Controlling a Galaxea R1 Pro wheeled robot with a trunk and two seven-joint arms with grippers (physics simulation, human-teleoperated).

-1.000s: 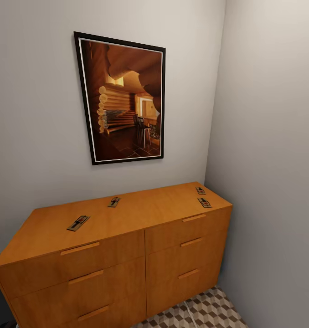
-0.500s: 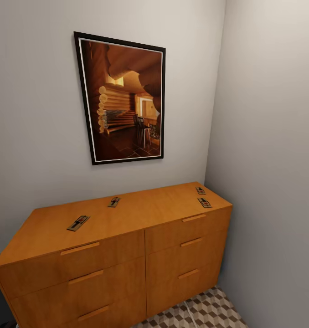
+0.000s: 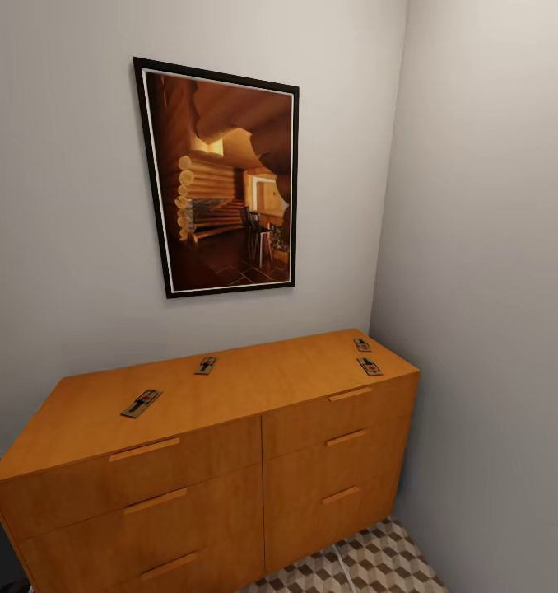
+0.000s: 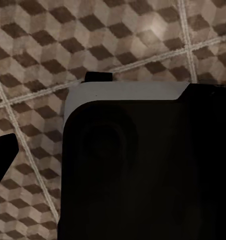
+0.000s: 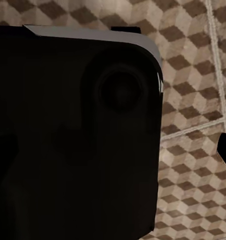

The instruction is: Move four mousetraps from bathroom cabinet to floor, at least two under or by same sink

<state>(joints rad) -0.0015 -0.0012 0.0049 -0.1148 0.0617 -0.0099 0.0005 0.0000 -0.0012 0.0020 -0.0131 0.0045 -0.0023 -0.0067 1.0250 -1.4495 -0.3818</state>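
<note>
In both wrist views a dark robot housing blocks the fingers, so whether they are released or clenched cannot be told. Behind it lies the bathroom floor [image 4: 38, 40], tiled in a brown, beige and white cube pattern.

In the head view the cabinet [image 3: 230, 461] stands against the wall in a corner. Four mousetraps lie flat on its top surface:
- one [image 3: 141, 403] near the left front;
- one [image 3: 205, 365] toward the back centre;
- two [image 3: 369, 366] [image 3: 361, 344] close together at the right end.

A framed picture [image 3: 221, 177] hangs above.
</note>
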